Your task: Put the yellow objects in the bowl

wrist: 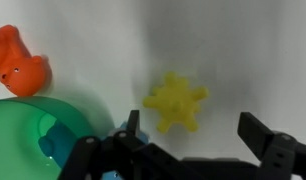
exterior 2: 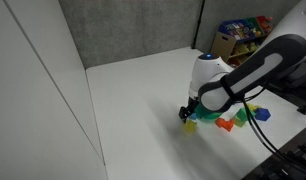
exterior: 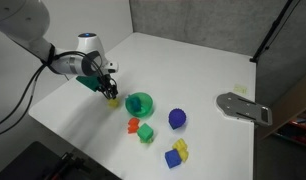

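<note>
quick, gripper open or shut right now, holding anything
Gripper: open, holding nothing; the yellow star lies loose on the table below it.

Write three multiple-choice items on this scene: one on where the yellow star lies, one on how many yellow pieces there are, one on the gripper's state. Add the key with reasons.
1. Where does the yellow star lie relative to the green bowl?
A. Inside it
B. On the table beside it
C. Balanced on its rim

2. How many yellow pieces show in an exterior view?
A. One
B. Two
C. Four

3. The gripper is:
A. Shut on the star
B. Shut on the bowl's rim
C. Open

Key:
1 B: the wrist view shows the star on bare white table, with the bowl off to one side.
2 B: there is the star by the gripper, and a blocky yellow piece next to the blue block.
3 C: in the wrist view the fingers are spread wider than the star.
</note>
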{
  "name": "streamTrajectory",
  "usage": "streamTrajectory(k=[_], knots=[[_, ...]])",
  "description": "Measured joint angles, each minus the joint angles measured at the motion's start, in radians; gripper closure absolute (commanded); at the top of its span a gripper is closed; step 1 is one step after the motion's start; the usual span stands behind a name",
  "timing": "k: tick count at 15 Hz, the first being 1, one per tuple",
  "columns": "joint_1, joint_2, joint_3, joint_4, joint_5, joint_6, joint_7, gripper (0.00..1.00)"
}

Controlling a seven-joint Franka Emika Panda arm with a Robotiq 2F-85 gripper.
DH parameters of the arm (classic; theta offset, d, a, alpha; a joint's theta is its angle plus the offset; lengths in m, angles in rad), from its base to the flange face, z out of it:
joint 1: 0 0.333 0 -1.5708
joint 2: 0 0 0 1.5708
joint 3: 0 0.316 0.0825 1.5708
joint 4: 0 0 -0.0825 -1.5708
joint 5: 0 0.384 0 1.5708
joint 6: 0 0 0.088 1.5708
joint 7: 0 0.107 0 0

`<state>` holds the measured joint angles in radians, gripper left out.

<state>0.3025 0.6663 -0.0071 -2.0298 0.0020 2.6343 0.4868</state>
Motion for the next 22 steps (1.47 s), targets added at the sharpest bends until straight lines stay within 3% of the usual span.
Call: streamTrajectory(k=[1, 2, 4, 11, 15, 22], knots=[[0.009, 0.019, -0.007, 0.016, 0.0, 0.0, 0.002, 0.03], [0.016, 0.036, -0.014, 0.03, 0.0, 0.0, 0.003, 0.27], [0.024, 0.066, -0.023, 0.055, 0.0, 0.0, 0.004, 0.32], [0.026, 0.109, -0.035, 0.092, 0.0, -0.004, 0.004, 0.88], [0.027, 0.102, -0.034, 0.102, 0.0, -0.018, 0.004, 1.0], [0.024, 0.04, -0.023, 0.106, 0.016, -0.078, 0.004, 0.96]])
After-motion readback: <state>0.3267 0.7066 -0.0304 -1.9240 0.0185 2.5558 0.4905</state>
